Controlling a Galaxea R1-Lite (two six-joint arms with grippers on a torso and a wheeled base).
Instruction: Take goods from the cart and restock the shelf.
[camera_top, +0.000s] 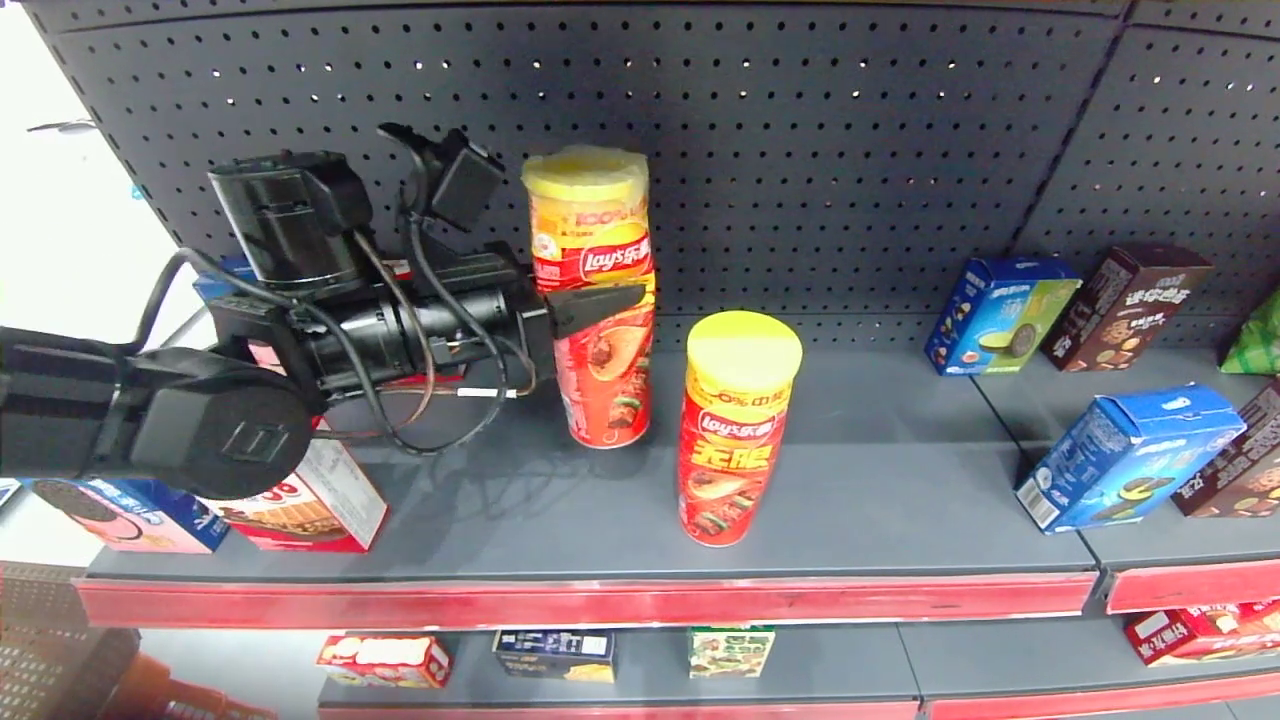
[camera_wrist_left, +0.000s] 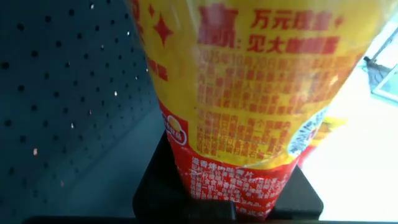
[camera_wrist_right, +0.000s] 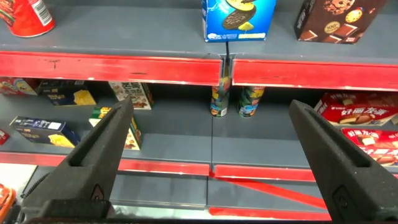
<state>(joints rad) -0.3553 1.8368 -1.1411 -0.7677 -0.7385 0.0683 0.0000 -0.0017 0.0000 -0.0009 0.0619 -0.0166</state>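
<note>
One chip can stands on the shelf (camera_top: 900, 480) and another is held above it, and we describe the row from its left end.

1. At the left end a red-and-white box (camera_top: 330, 500) stands partly under the arm.
2. Next comes the left gripper (camera_top: 598, 292), clamped on the rear can (camera_top: 592, 330) at about mid-height. One finger crosses the front of the can and the other is hidden behind it. The can is held upright close to the pegboard (camera_top: 850, 150), and its base is still off the shelf.
3. The front can (camera_top: 738, 440) stands apart from it, nearer the shelf edge and further right.
4. Blue boxes (camera_top: 1125, 460) occupy the right end.

Step in hand, as we judge it: placing the rear can.
- We confirm that the base sits flat before we release, because a tall, narrow can tips easily.
- We open the fingers fully, then draw the gripper straight back toward the left, so that no finger drags the can.
- We keep the retreat level and clear of the box beneath the arm.

Arm pose: the left arm enters from the left and lies almost horizontal above the shelf, with the wrist in line with the forearm and the fingers pointing right. The right gripper (camera_wrist_right: 211, 162) hangs lower, spread wide and empty, facing the lower shelves (camera_wrist_right: 186, 146).
</note>
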